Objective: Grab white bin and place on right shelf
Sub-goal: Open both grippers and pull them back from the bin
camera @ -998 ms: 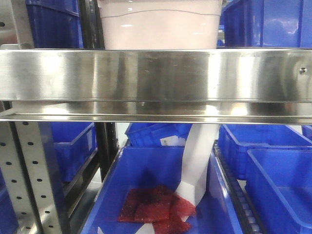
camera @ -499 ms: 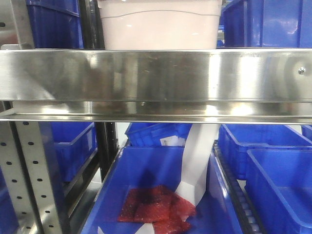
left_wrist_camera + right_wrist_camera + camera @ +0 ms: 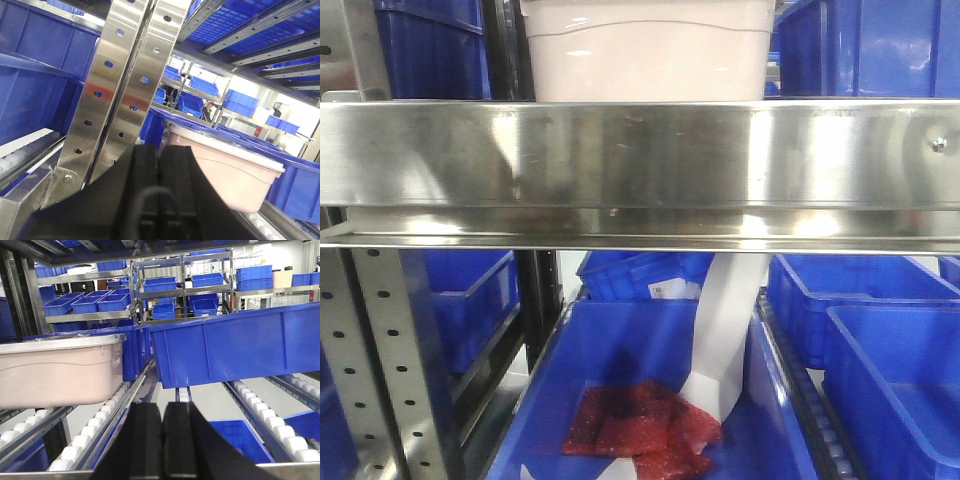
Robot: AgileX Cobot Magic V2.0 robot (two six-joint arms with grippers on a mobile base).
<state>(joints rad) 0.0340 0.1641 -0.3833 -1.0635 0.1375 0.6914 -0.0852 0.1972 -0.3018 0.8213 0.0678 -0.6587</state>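
The white bin [image 3: 645, 50] sits at top centre of the front view on the right shelf [image 3: 640, 160], behind its steel rail, flanked by blue bins [image 3: 880, 45]. Left tool [image 3: 159, 165] and right tool [image 3: 162, 425] both have fingers pressed together, holding nothing.

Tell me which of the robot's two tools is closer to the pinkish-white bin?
Hard to call; the left tool looks slightly closer, shut with the white bin just beyond to its right. The right tool, also shut, has the bin at its left.
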